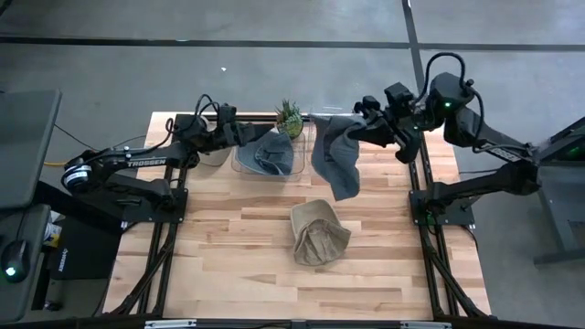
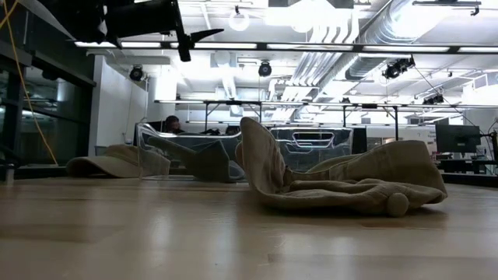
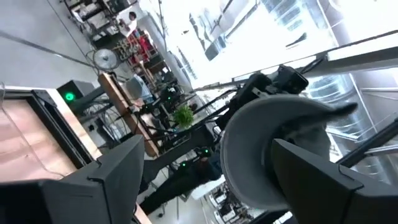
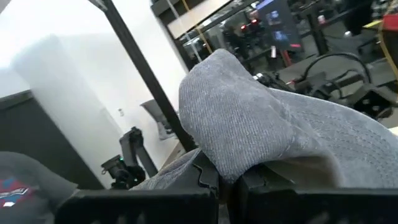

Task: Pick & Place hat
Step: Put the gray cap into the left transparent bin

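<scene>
Four hats show in the high view. A grey hat [image 1: 335,157] hangs from the right claw [image 1: 364,117] in the upper middle of the frame, its cloth drooping down above the wooden surface [image 1: 228,247]. In the right wrist view the same grey hat [image 4: 261,134] bulges over the two dark fingers [image 4: 205,177], which are pressed together on a fold of its fabric. A second, darker grey hat [image 1: 271,153] lies inside a clear bin [image 1: 239,161] at the upper centre of the high view, just left of the hanging one. The left claw [image 1: 245,135] sits at that bin's upper left edge, close beside the dark hat but not gripping it; the left wrist view shows its fingers [image 3: 118,174] spread wide with nothing between them, and the hanging grey hat [image 3: 273,143] farther off. A tan hat [image 1: 317,234] lies crumpled on the surface in the lower centre of the high view, well apart from both claws. In the low view that tan hat [image 2: 350,183] fills the middle right, and the clear bin [image 2: 311,152] stands behind it. Another tan hat [image 2: 117,162] rests at the middle left of the low view. A small green plant [image 1: 290,115] stands at the far edge of the surface, between the two arms. A person [image 2: 173,124] sits in the room beyond the bin.
</scene>
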Tool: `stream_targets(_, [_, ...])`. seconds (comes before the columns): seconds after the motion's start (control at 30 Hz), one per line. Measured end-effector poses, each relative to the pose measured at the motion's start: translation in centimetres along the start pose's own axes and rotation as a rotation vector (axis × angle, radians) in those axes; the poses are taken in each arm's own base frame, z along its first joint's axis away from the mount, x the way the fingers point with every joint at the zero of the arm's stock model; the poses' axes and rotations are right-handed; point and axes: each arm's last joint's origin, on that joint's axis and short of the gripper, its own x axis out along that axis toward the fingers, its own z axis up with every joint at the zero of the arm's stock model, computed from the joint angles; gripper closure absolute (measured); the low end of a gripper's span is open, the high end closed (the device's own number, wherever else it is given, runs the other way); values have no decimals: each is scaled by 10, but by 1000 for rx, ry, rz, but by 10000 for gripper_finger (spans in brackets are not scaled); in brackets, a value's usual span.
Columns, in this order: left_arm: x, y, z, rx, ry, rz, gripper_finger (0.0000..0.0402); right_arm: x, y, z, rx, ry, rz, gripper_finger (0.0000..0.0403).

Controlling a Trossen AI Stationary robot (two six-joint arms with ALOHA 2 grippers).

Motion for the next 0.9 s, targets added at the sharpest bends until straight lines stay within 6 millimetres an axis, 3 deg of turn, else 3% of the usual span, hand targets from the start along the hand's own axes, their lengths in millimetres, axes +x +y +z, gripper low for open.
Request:
stream_targets(0.17, [16, 8, -1, -44, 61, 4, 89, 16, -11, -1, -3, 9, 56, 403])
stream_targets(0.4, [45, 4, 9, -31, 82, -80, 89, 33, -22, 1, -12, -14, 129, 403])
stream_targets(0.7, [74, -13, 16, -9, 152, -206, 89, 32, -25, 6, -47, -59, 131, 403])
stream_targets(0.9, [80, -24, 18, 9, 170, -251, 89, 31, -24, 9, -65, -80, 137, 403])
